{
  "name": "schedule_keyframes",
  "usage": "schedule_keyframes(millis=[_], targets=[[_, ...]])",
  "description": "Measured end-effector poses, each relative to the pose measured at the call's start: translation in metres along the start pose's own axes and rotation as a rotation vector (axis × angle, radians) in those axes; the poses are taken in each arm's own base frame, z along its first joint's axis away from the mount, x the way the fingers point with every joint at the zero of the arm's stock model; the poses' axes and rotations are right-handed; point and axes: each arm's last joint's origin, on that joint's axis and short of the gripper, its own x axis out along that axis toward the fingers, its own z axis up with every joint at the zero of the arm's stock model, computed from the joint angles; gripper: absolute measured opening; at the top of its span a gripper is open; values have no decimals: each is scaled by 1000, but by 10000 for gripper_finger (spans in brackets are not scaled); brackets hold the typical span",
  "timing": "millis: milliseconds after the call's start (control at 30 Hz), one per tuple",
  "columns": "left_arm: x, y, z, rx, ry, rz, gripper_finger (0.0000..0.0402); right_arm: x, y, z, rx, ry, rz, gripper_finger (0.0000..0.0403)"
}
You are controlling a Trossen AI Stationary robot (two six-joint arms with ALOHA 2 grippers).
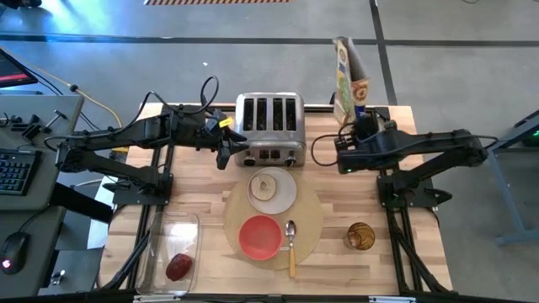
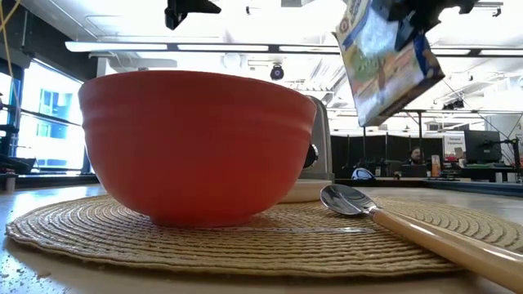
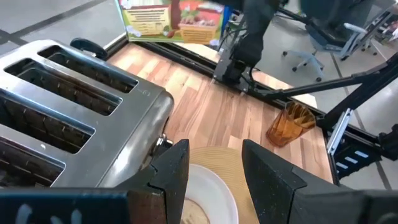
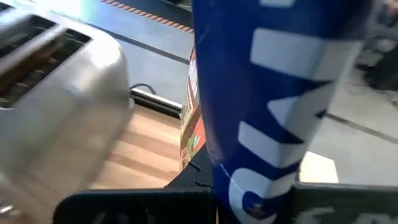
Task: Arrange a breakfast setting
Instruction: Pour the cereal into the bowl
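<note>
On the round tan placemat point(image 1: 313, 220) sit a small white plate point(image 1: 286, 195) bearing a round toast slice point(image 1: 265, 187), a red bowl point(image 1: 260, 236) and a wooden-handled spoon point(image 1: 291, 246). The dark red fruit point(image 1: 178, 267) lies in a clear tub point(image 1: 173, 240) at the near left. My left gripper point(image 3: 216, 155) hovers open beside the toaster's front corner, above the plate's far edge, with nothing between its fingers. My right gripper point(image 1: 358, 126), right of the toaster, is shut on a cereal box point(image 2: 388, 61) held in the air. My right gripper holds the cereal box by its narrow side, coming at it from the side. The box is tilted, lifted clear of the table. Its blue narrow side point(image 4: 267, 93) fills the right wrist view and sits between the fingers.
A silver four-slot toaster point(image 1: 269, 126) stands at the far middle of the table. An amber glass point(image 1: 360, 236) stands at the near right, beside the placemat. Bare wood lies between the glass and the right arm's base.
</note>
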Motion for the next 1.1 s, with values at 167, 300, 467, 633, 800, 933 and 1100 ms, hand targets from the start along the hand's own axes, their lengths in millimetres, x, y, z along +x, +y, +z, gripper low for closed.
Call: schedule_keyframes(millis=[167,300,467,633,800,933,1100], targets=[[0,0,0,1,7,-14,138,-17,-15,11,-19,28,104,0],[0,0,0,1,9,-18,138,-28,-24,18,-61,75,192,0],[0,0,0,9,8,-18,138,-42,-33,27,-94,111,301,0],[0,-1,0,10,10,-25,138,-55,-43,41,-102,123,394,0],[0,-2,-1,10,20,-55,138,-66,-50,52,-137,119,478,0],[0,-2,-1,18,22,-61,138,-74,-53,55,-168,133,550,0],[0,-2,-1,44,21,-61,138,-82,-53,51,-214,167,636,0]])
